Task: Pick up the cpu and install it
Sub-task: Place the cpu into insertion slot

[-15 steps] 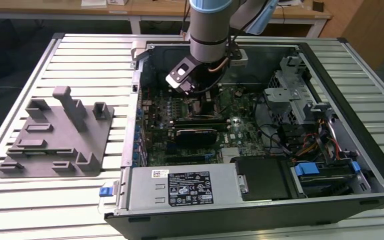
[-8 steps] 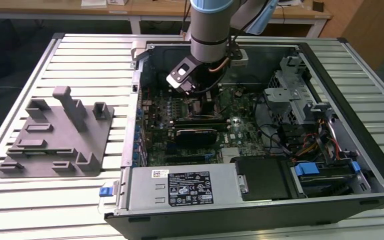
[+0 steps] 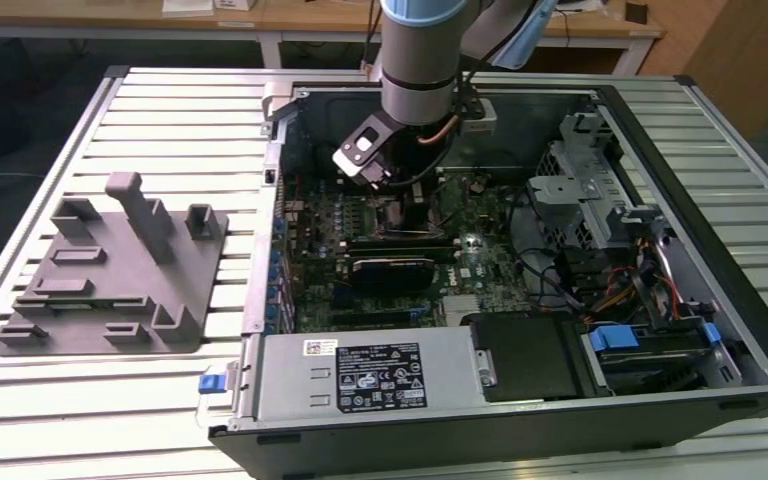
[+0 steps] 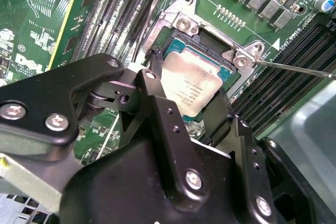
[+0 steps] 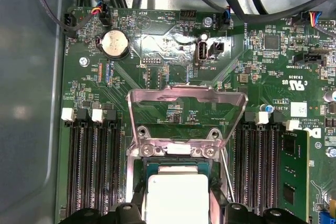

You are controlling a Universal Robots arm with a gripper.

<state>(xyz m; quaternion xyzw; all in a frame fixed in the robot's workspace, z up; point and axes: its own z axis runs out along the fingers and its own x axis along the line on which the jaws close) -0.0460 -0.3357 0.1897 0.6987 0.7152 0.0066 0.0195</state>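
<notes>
The cpu [image 4: 191,85], a small square chip with a pale silver top, sits low in the open socket [image 4: 181,22] on the green motherboard [image 3: 484,255]. My gripper [image 4: 187,94] straddles it, and the black fingers [image 4: 157,95] press against two opposite edges of the chip. In the first wrist view the cpu [image 5: 177,198] lies between the fingertips of my gripper [image 5: 177,211], just below the raised metal load plate [image 5: 186,98]. In the exterior view my gripper [image 3: 404,200] reaches down into the computer case over the board's far middle.
A grey fixture plate with upright posts [image 3: 111,270] lies on the slatted table at the exterior view's left. Inside the case are a power supply [image 3: 364,375], a drive cage [image 3: 598,190] and cables. Memory slots [image 5: 94,166] flank the socket, and a thin lever wire [image 4: 294,68] juts out beside it.
</notes>
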